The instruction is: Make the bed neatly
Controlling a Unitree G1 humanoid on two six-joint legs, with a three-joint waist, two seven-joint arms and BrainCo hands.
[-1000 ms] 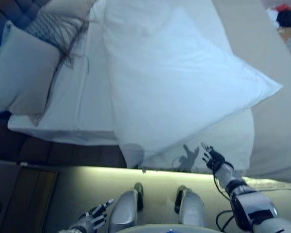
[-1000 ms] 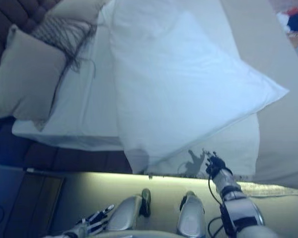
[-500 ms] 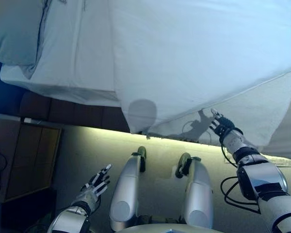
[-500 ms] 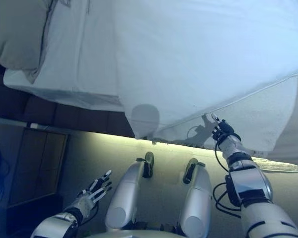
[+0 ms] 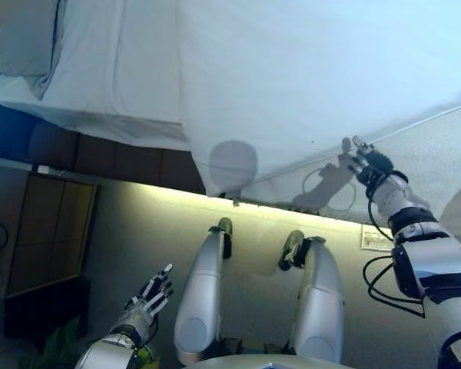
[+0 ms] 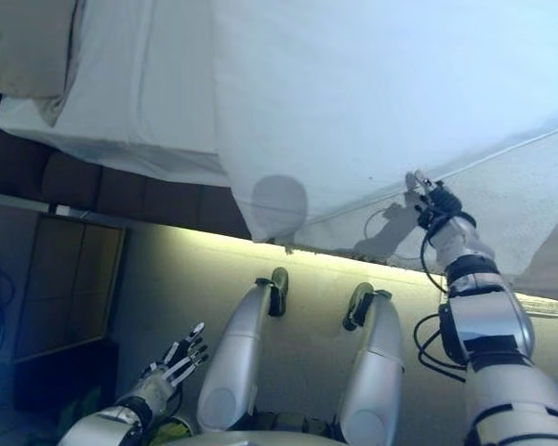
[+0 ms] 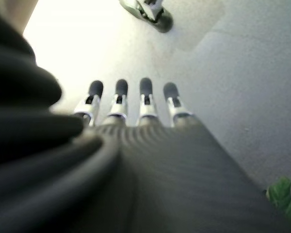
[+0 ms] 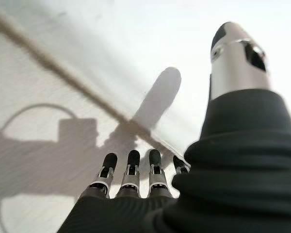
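The right robot hand is reaching up toward the bed, fingers straight and loosely spread, tips at the hanging edge of the white duvet, pinching nothing. The duvet is lying across the bed, its seamed lower edge running aslant and draping over the bed's side. The left robot hand is hanging low, well below the bed, fingers spread and empty.
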